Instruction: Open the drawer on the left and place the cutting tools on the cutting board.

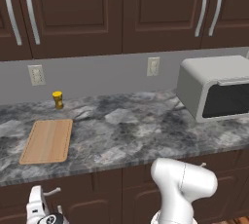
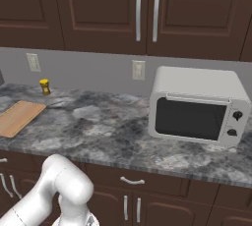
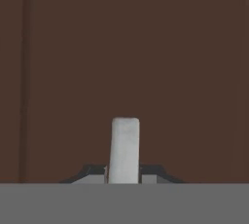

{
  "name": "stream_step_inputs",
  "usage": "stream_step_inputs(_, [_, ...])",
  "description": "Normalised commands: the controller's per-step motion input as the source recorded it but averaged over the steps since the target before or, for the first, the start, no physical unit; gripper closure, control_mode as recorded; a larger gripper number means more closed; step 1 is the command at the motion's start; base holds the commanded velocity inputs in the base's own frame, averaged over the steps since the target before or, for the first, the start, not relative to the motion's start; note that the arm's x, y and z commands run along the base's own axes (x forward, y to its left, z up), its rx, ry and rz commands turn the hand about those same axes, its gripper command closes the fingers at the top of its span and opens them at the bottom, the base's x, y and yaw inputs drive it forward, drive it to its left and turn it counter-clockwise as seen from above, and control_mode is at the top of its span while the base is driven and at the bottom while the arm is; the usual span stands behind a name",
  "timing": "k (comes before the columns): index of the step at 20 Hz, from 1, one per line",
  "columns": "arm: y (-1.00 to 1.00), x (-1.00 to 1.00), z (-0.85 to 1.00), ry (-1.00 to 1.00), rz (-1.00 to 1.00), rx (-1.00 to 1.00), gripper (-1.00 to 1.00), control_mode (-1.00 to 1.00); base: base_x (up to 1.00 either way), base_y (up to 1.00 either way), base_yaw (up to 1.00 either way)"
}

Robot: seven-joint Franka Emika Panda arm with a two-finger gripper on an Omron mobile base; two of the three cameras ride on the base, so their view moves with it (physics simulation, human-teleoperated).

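Observation:
The drawer's dark brown front faces the hand view up close. Its silver bar handle stands between my gripper's dark fingertips, which are shut on it. In the left base view the white hand sits low at the left below the counter edge, at the handle. The light tan cutting board lies bare on the left of the grey marble counter. The cutting tools are hidden.
A small yellow shaker stands by the back wall behind the board. A white microwave takes up the counter's right end. Dark wall cabinets hang above; another drawer handle is lower right.

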Motion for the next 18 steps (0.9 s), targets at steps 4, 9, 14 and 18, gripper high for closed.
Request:
stream_step_inputs(4, [0.00, -0.34, 0.00, 0.00, 0.01, 0.00, 1.00, -1.00, 0.00, 0.00, 0.00])
stream_step_inputs(9, [0.00, -0.42, 0.00, 0.00, 0.01, 0.00, 1.00, -1.00, 0.00, 0.00, 0.00])
stream_step_inputs(14, [0.00, -0.47, 0.00, 0.00, 0.01, 0.00, 1.00, -1.00, 0.00, 0.00, 0.00])
stream_step_inputs(18, [0.00, -0.51, 0.00, 0.00, 0.00, 0.00, 1.00, -1.00, 0.00, 0.00, 0.00])
